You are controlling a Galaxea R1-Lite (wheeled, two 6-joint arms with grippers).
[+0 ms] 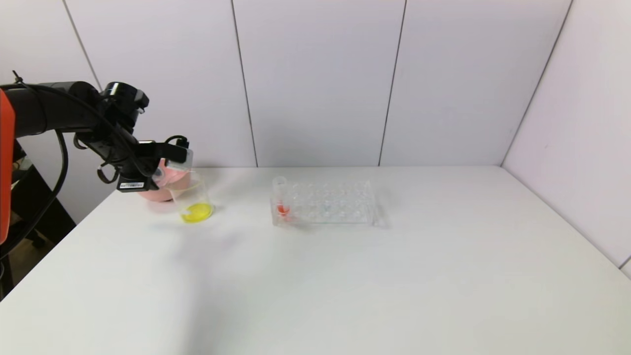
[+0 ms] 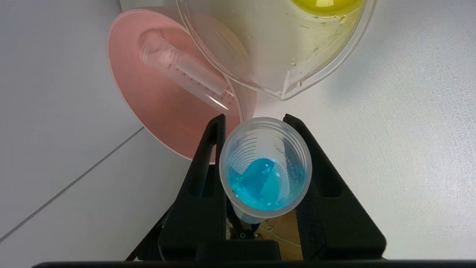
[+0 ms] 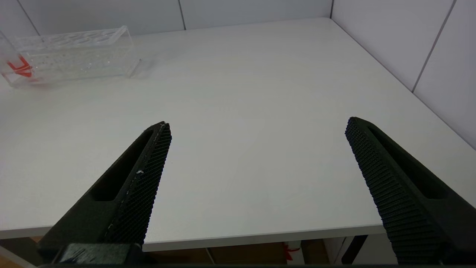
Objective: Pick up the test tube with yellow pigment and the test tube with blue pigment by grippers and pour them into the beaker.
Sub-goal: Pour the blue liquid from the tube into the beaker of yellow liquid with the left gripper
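Spilling risk: blue tube (image 2: 264,171), clamped in left claw (image 2: 260,163), tips short of beaker (image 2: 277,48) lip at 12 o'clock.
Right claw (image 3: 256,156): wide open, empty, parked over worktop (image 3: 253,93).

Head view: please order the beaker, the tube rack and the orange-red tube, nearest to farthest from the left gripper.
From the left gripper, which holds the test tube with blue pigment:
1. Beaker, just below it.
2. Orange-red tube, at the rack's near end.
3. Tube rack, mid-table, stretching farther right.

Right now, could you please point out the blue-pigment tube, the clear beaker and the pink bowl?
Clear blue-pigment test tube (image 2: 264,167): left wrist view, open mouth.
Clear beaker (image 1: 193,197): head view, side wall.
Pink bowl (image 2: 148,111): left wrist view, inner wall.
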